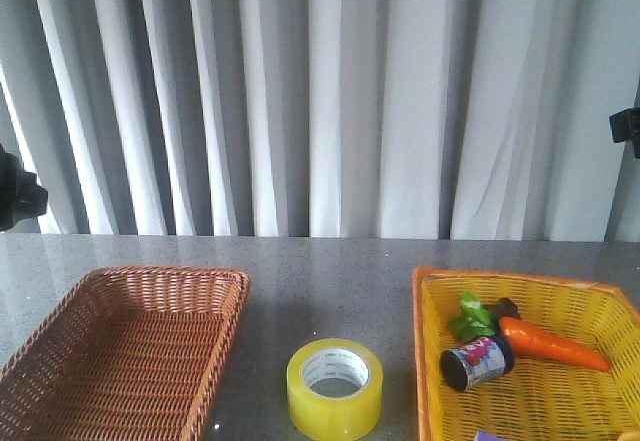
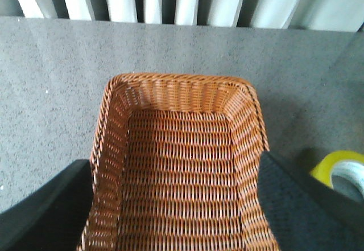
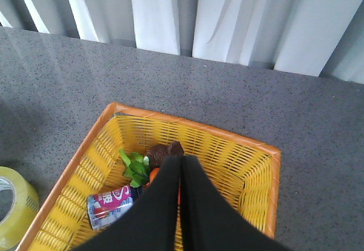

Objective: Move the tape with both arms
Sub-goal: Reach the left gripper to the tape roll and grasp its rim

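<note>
The yellow tape roll (image 1: 335, 389) lies flat on the grey table between the two baskets, white core facing up. It also shows at the edge of the left wrist view (image 2: 340, 171) and of the right wrist view (image 3: 13, 206). My left gripper (image 2: 176, 219) is open, its fingers wide apart, high above the brown wicker basket (image 2: 179, 94) and holding nothing. My right gripper (image 3: 181, 174) is shut and empty, high above the yellow basket (image 3: 250, 148). In the front view only a black bit of each arm shows, at the left edge (image 1: 15, 196) and the right edge (image 1: 628, 126).
The brown wicker basket (image 1: 215, 311) stands at the front left with nothing in it. The yellow basket (image 1: 430, 321) at the front right holds an orange toy carrot (image 1: 552, 345) with green leaves and a small can (image 1: 477, 361). Grey curtains hang behind the table.
</note>
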You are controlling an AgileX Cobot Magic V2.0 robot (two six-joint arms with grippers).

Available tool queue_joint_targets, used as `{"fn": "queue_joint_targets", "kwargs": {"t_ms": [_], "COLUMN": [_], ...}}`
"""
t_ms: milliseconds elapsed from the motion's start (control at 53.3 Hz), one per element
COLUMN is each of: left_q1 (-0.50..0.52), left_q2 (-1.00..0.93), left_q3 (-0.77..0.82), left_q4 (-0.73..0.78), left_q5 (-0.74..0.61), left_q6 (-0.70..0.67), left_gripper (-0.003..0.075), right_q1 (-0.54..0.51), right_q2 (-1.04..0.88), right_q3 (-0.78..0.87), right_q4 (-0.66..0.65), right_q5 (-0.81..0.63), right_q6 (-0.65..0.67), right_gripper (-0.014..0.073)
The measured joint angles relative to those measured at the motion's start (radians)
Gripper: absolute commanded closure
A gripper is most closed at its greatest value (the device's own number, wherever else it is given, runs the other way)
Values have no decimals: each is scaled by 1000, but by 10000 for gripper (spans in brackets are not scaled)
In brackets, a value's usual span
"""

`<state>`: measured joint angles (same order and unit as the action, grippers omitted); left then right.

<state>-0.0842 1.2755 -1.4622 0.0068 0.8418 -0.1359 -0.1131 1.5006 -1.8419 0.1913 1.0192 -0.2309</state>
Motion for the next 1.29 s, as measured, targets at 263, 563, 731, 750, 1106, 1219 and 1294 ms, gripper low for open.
{"fn": "queue_joint_targets", "kwargs": {"t_ms": [263, 563, 731, 750, 1106, 1219, 1294], "left_q1": [0, -102, -212, -225, -373, -388, -390], "left_q2": [1, 133, 264, 279, 524, 581, 615], "left_q3": [0, -34, -80, -88, -248, -275, -288], "left_q4": [-161, -392, -402, -402, -309, -264, -235], "left_q5": [-104, -146, -141, -141, -140, -125, -102], "left_q6": [13, 277, 308, 309, 261, 189, 155], "left_gripper": [144, 144, 144, 144, 144, 144, 144], "right_q1": [0, 0, 0, 0, 0, 0, 0], "right_q2": [0, 0, 0, 0, 0, 0, 0], "right_q3": [0, 0, 0, 0, 0, 0, 0], "right_q4": [0, 0, 0, 0, 0, 0, 0], "right_q5": [0, 1, 1, 1, 1, 1, 2], "right_q6": [0, 0, 0, 0, 0, 0, 0], "right_gripper": [603, 603, 603, 603, 603, 603, 603]}}
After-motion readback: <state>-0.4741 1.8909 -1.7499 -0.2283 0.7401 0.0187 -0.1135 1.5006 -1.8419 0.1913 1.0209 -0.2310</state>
